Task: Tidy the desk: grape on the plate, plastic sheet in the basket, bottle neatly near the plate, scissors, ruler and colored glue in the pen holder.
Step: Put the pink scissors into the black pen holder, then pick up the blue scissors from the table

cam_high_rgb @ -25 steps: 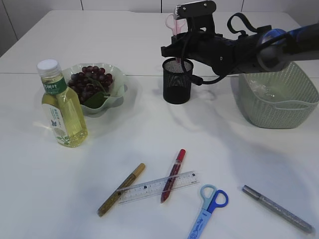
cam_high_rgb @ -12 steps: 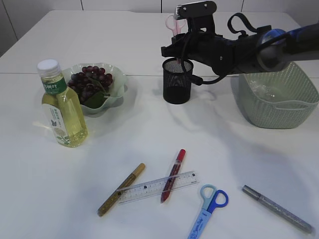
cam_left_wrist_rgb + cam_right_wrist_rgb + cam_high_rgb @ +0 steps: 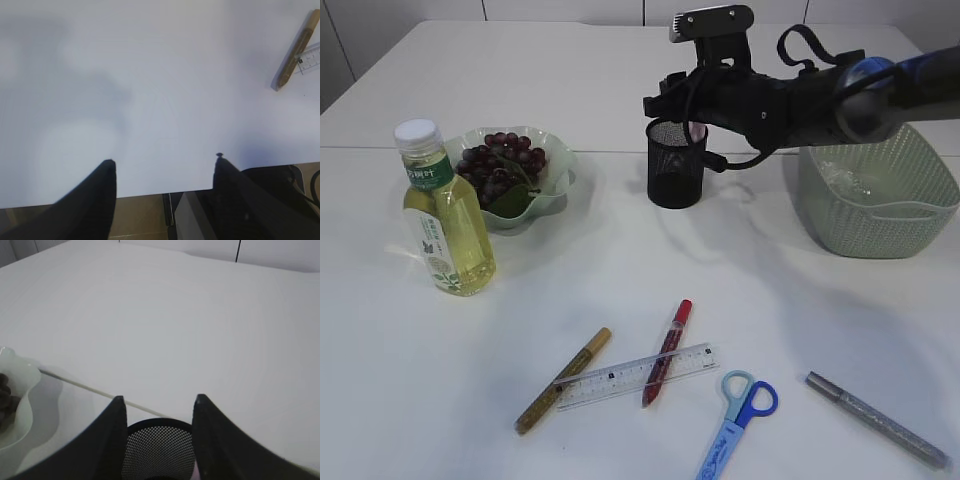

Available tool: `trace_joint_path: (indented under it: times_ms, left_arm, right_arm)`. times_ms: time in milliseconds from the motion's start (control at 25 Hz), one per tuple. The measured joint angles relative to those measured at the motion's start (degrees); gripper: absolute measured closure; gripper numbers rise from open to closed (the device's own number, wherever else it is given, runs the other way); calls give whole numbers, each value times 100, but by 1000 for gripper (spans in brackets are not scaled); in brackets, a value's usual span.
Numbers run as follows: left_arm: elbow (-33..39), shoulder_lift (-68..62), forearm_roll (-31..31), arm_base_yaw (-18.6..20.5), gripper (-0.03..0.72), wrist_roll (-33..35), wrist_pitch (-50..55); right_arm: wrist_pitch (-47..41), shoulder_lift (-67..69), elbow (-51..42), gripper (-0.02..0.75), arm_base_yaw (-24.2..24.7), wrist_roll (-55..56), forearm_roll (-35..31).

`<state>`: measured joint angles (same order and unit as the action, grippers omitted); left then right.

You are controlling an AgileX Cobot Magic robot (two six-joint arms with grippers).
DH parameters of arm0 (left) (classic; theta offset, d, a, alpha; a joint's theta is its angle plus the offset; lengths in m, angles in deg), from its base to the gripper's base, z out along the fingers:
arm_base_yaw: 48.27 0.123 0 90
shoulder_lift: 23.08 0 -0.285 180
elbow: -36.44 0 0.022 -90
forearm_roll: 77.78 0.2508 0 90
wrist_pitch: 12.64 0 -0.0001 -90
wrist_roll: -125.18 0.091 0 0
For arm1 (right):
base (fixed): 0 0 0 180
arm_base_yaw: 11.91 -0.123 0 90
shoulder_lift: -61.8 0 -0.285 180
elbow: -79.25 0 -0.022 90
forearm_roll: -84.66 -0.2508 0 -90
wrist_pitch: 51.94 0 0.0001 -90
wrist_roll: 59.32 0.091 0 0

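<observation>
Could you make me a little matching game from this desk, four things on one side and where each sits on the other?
Things:
1. grapes
2. bottle
3. blue scissors
4. black mesh pen holder

Places:
A. directly under the robot's right hand
B. at the front edge, right of the ruler
C. in the pale green plate
D. upright, just in front of the plate

Pairs: 1-C, 2-D, 3-B, 4-A
</observation>
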<state>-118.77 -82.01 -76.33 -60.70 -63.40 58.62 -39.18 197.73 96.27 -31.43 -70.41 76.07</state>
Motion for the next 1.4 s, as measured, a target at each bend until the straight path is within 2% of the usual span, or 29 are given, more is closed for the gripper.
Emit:
trace_joint_path:
  times_ms: [160, 400, 640, 800, 1120, 1200, 1400]
  left_arm:
    - [0, 0, 0, 0, 246, 0, 0]
    - [0, 0, 0, 0, 246, 0, 0]
    - [0, 0, 0, 0, 246, 0, 0]
    - [0, 0, 0, 0, 246, 0, 0]
    - [0, 0, -254, 0, 246, 0, 0]
    - [0, 0, -292, 0, 246, 0, 0]
    - [0, 0, -415, 0, 246, 0, 0]
  right_arm:
    - [-743, -108, 213, 384, 0, 69, -19]
    - [-1913, -603, 817, 385, 0, 130, -396]
    - [-3755, -938, 1429, 386, 0, 170, -632]
    - [-5311, -995, 1780, 386, 0, 361, -645]
    - [-7914, -1017, 2122, 387, 0, 778, -606]
    - [-8230, -1017, 2135, 387, 0, 887, -512]
    - [-8360, -1017, 2135, 387, 0, 1166, -284]
